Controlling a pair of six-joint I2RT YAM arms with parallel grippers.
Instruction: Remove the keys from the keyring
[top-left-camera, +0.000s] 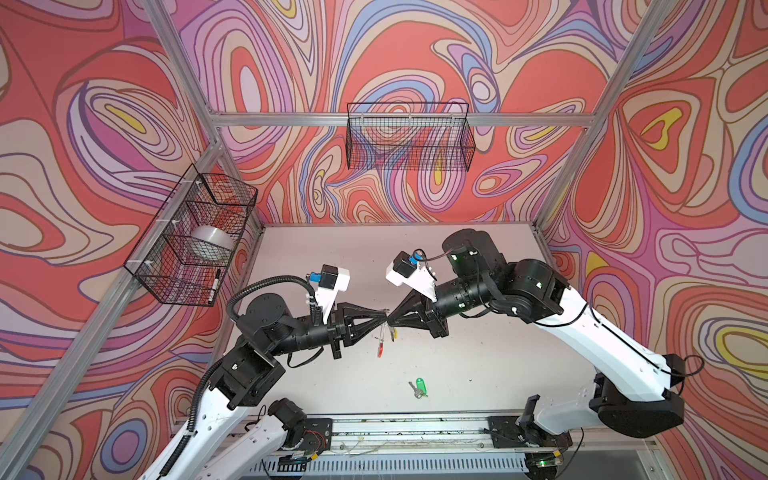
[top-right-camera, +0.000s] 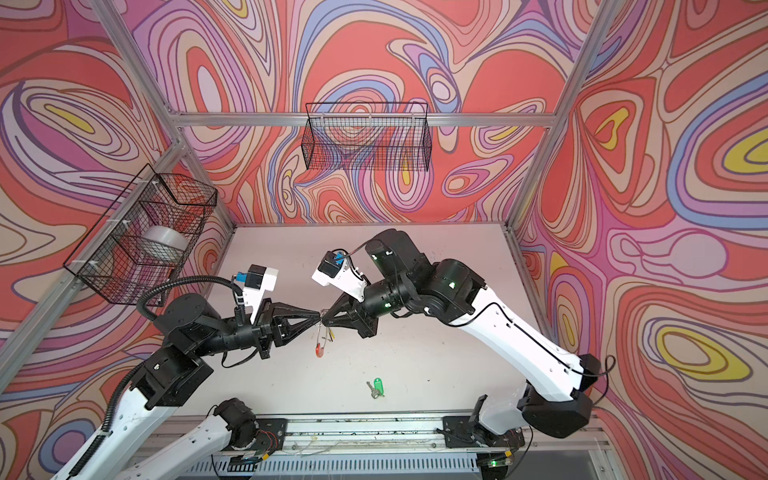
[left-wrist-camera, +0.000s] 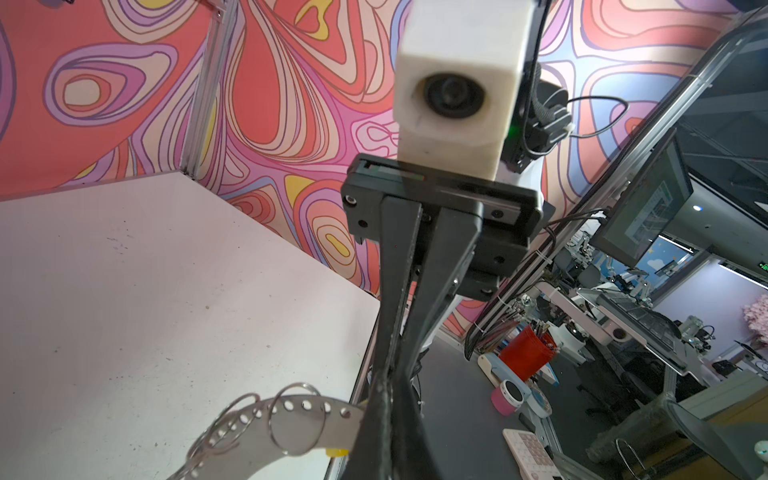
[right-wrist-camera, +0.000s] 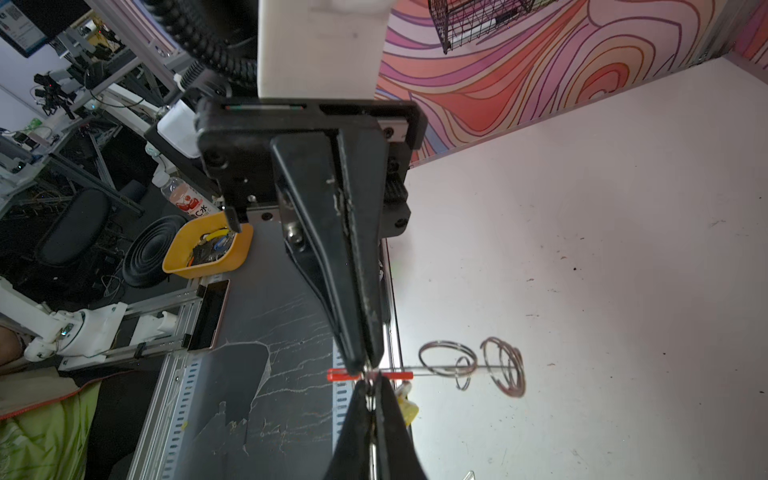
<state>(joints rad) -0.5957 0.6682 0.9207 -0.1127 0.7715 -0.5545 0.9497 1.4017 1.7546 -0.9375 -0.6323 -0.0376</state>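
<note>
Two grippers are meeting tip to tip above the white counter (top-left-camera: 478, 357). The left gripper (top-left-camera: 382, 321) and right gripper (top-left-camera: 391, 326) are both clenching the rim of the large flat grey keyring (left-wrist-camera: 336, 428) with a red segment, hanging it in mid-air, probably so one steadies while the other works. The yellow-tagged silver key (right-wrist-camera: 408, 409) is dangling beside the tips; the green-tagged silver key (top-left-camera: 419, 386) is lying free on the counter.

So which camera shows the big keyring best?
The left wrist view: the keyring lies flat to it, close up, showing its grey band, holes and small split rings. The right wrist view sees it only edge-on; in both top views it is tiny.
</note>
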